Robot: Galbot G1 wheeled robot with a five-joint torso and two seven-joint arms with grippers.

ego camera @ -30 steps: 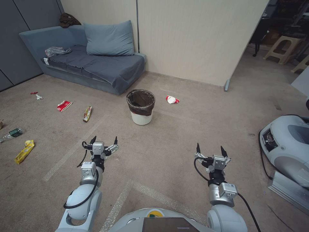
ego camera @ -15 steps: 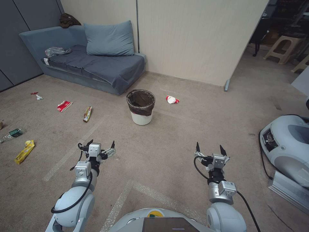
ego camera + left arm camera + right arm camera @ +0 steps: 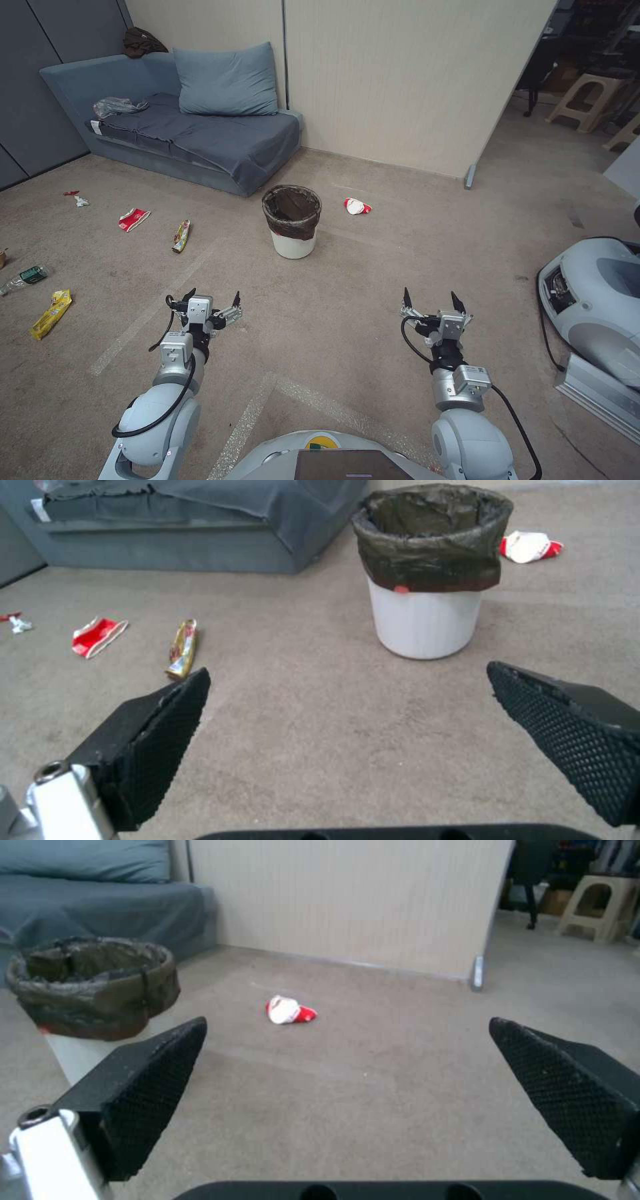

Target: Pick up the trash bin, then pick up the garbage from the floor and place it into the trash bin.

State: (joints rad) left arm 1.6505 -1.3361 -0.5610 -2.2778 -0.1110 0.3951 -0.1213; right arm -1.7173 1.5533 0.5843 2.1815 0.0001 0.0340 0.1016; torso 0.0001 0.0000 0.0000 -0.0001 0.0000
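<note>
You are approaching the trash bin at frame centre, left gripper and right gripper both spread wide: centre on its rim

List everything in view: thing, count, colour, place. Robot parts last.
Bin: 1, white with dark liner, upright on carpet ahead, near sofa corner.
Red-white wrappers: 2, one right of bin, one to its left.
Gold snack bag: 1, between left wrapper and bin.
Yellow bag: 1, far left floor.
Bottle: 1, clear, green label, far left.
Small scraps: 2, red and white, before sofa.
Sofa: 1, blue-grey, with a pillow, against wall.
Stools: 2, beige, far right.
Grey machine: 1, right edge.
Left gripper: open, above carpet.
Right gripper: open, above carpet.
</note>
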